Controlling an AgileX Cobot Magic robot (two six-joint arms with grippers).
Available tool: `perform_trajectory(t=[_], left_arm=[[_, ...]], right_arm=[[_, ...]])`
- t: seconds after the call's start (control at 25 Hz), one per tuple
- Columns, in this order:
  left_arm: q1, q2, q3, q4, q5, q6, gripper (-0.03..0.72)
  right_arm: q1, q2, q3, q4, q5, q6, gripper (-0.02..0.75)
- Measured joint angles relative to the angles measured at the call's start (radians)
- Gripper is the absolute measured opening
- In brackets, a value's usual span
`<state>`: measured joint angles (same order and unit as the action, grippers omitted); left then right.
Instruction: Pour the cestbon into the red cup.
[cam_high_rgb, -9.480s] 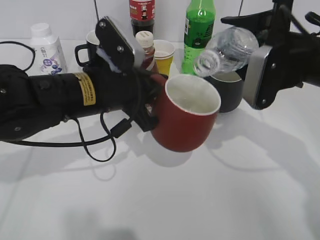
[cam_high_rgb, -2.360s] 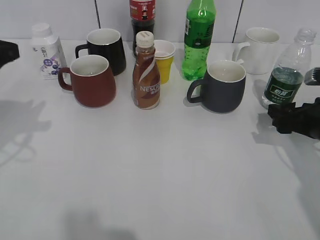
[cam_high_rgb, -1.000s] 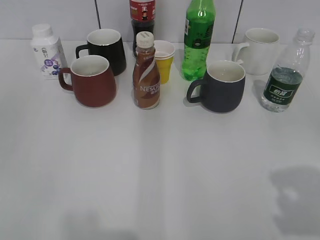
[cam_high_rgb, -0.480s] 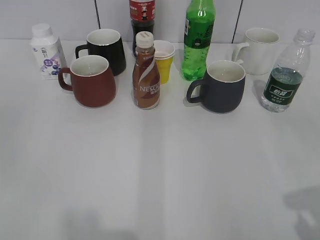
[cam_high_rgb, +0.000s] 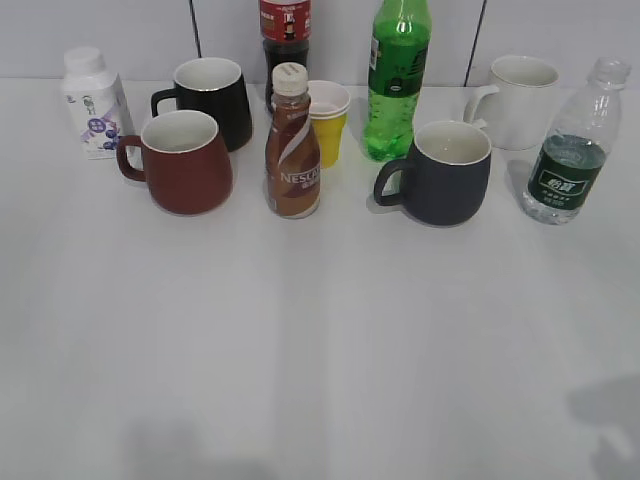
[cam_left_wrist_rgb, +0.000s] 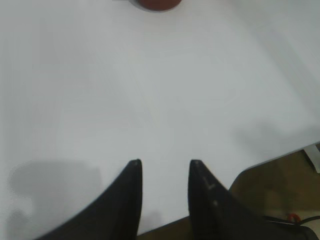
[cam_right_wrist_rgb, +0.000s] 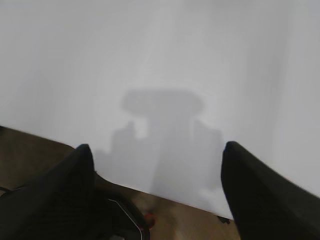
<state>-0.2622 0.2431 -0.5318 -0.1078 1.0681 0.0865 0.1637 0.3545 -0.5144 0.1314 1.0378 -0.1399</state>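
The cestbon (cam_high_rgb: 578, 152), a clear ribbed bottle with a dark green label and no cap, stands upright at the far right of the table. The red cup (cam_high_rgb: 184, 162) stands upright at the left, handle to the left; its base edge shows at the top of the left wrist view (cam_left_wrist_rgb: 159, 4). Neither arm shows in the exterior view. My left gripper (cam_left_wrist_rgb: 164, 164) is open and empty above the table's front edge. My right gripper (cam_right_wrist_rgb: 157, 150) is wide open and empty above the table's front edge.
Between cup and bottle stand a brown Nescafe bottle (cam_high_rgb: 292, 145), a black mug (cam_high_rgb: 212, 98), a yellow paper cup (cam_high_rgb: 326, 120), a bright green soda bottle (cam_high_rgb: 397, 75), a dark grey mug (cam_high_rgb: 446, 172) and a white mug (cam_high_rgb: 520, 88). A white milk bottle (cam_high_rgb: 93, 102) stands far left.
Earlier both arms held the red cup and the tilted cestbon together; both things now stand on the table and the arms have withdrawn out of the exterior view. In the last half second nothing moved.
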Motion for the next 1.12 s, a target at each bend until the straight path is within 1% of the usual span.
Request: perform_trajectory(t=[0.44, 0.52, 0.64, 0.8, 0.88, 0.96, 1.12], left_arm=[[0.000, 0.000, 0.000, 0.000, 0.000, 0.002, 0.241], [0.008, -0.014, 0.000, 0.000, 0.000, 0.002, 0.241], [0.068, -0.063, 0.000, -0.002, 0.000, 0.002, 0.241], [0.177, -0.160, 0.000, -0.001, 0.000, 0.002, 0.241], [0.221, -0.206, 0.000, -0.001, 0.001, 0.002, 0.241], [0.243, -0.244, 0.000, -0.001, 0.001, 0.002, 0.241], [0.247, -0.249, 0.000, -0.001, 0.001, 0.002, 0.241]], right_arm=[[0.007, -0.002, 0.000, 0.001, 0.000, 0.001, 0.589], [0.009, -0.004, 0.000, 0.004, 0.000, 0.001, 0.589], [-0.008, -0.022, 0.000, 0.007, 0.000, 0.001, 0.589], [-0.094, -0.085, 0.000, 0.014, 0.000, 0.001, 0.589], [-0.137, -0.135, 0.000, 0.017, 0.000, 0.001, 0.589], [-0.171, -0.194, 0.000, 0.018, 0.000, 0.002, 0.589], [-0.182, -0.297, 0.000, 0.022, 0.000, 0.002, 0.589]])
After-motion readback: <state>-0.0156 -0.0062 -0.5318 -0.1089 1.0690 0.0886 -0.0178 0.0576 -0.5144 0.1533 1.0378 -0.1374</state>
